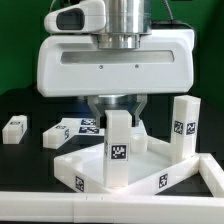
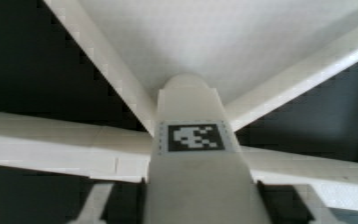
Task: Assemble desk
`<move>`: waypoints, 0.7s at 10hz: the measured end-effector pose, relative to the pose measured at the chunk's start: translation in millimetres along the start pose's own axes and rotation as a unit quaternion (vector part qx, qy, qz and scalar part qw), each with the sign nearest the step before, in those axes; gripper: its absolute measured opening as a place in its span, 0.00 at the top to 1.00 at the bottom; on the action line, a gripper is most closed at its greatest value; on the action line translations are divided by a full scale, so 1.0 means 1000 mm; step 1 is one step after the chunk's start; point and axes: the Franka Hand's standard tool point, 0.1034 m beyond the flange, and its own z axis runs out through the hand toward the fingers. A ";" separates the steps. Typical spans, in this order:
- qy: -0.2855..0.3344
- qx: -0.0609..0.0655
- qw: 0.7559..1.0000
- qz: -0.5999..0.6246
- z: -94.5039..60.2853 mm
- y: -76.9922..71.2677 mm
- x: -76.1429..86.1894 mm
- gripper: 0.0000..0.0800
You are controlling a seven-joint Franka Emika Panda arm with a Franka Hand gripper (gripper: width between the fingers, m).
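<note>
The desk's white tabletop point(image 1: 72, 170) lies rim-up on the black table, one corner toward the camera. A white leg point(image 1: 119, 152) with a square marker stands upright on the near corner. My gripper point(image 1: 119, 118) comes down from above, its two fingers on either side of the leg's top. In the wrist view the leg point(image 2: 197, 150) fills the gap between the dark fingers point(image 2: 130, 203), and both pads are closing on its sides, with the tabletop point(image 2: 194, 30) below. A second leg point(image 1: 184, 126) stands upright at the tabletop's corner on the exterior view's right.
Another leg point(image 1: 15, 128) lies flat on the table at the exterior view's left. The marker board point(image 1: 78, 127) lies behind the tabletop. A white rail point(image 1: 100, 207) runs along the front and turns up at the right.
</note>
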 end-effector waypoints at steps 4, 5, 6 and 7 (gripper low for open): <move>0.000 0.001 0.998 0.061 0.000 0.000 0.000 0.64; 0.001 0.005 0.992 0.127 0.000 0.000 0.000 0.64; 0.001 0.007 0.983 0.185 0.000 -0.001 0.001 0.64; 0.001 0.007 0.972 0.233 0.001 -0.001 0.001 0.64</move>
